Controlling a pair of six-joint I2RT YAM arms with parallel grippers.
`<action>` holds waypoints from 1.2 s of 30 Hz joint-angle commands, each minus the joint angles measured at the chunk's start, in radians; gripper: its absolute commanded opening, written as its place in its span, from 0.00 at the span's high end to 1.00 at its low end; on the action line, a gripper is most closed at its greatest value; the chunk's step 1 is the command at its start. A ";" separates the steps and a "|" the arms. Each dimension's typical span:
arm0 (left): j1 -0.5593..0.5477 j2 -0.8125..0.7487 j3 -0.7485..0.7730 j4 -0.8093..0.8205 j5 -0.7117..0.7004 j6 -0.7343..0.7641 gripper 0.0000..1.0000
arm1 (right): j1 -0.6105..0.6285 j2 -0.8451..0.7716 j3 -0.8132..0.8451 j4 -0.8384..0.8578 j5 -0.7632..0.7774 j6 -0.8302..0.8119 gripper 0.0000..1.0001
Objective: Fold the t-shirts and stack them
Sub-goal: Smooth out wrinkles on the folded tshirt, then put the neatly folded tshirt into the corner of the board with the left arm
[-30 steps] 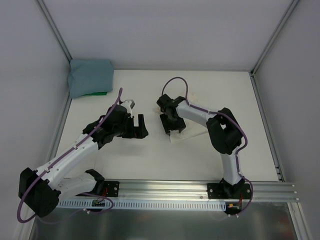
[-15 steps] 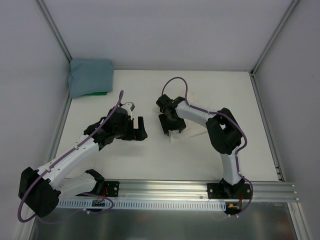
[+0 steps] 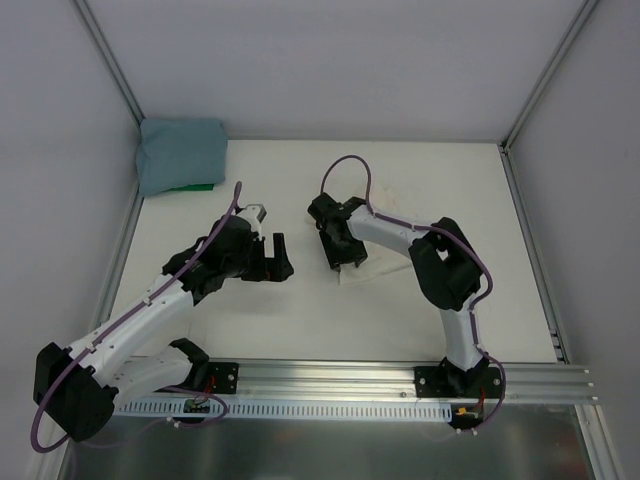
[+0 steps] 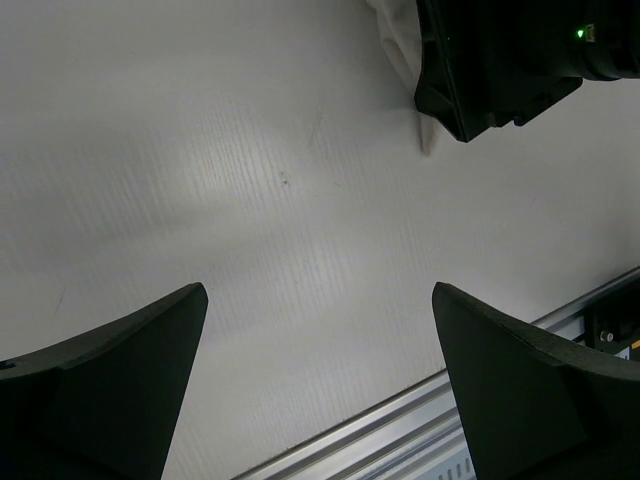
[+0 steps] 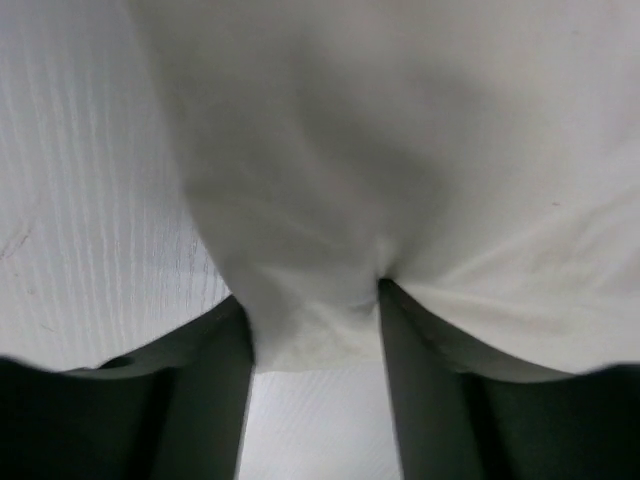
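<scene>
The teal-blue t-shirt [image 3: 180, 155] lies folded in the far left corner. The cream t-shirt [image 3: 358, 270] lies bunched at mid-table, mostly hidden under my right gripper [image 3: 336, 252]. In the right wrist view its cloth [image 5: 380, 150] lies beneath and between the fingers [image 5: 215, 380]. A fold hangs into the gap of the right gripper [image 5: 312, 300], whose jaws stand partly open astride it, touching it on both sides. My left gripper [image 3: 278, 258] hovers just left of it. In its own view the left gripper [image 4: 318, 300] is wide open over bare table, with a cream corner [image 4: 400, 40] at the top.
Something green [image 3: 195, 187] peeks out under the teal shirt. The metal rail [image 3: 400, 375] runs along the near edge. Frame posts and grey walls close in the table [image 3: 250, 330] at the left, right and back.
The left gripper has barely moved. The right gripper has closed slightly over the cream cloth.
</scene>
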 commanded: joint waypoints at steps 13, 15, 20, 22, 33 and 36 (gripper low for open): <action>-0.007 -0.016 -0.049 0.050 -0.011 0.000 0.01 | 0.029 0.052 -0.059 0.031 -0.050 0.075 1.00; -0.006 0.010 -0.072 0.109 0.015 -0.012 0.01 | 0.029 0.018 -0.064 0.028 -0.054 0.075 0.99; -0.007 0.133 -0.170 0.378 0.109 -0.100 0.01 | 0.025 -0.056 -0.061 0.000 -0.062 0.075 0.99; -0.007 0.176 -0.230 0.599 0.141 -0.155 0.01 | 0.025 -0.095 -0.061 -0.009 -0.067 0.079 0.99; 0.010 0.556 -0.312 1.337 0.201 -0.418 0.01 | 0.027 -0.214 -0.030 -0.053 -0.087 0.093 0.99; 0.008 0.633 -0.332 1.491 0.170 -0.481 0.01 | 0.027 -0.232 -0.026 -0.061 -0.093 0.098 0.99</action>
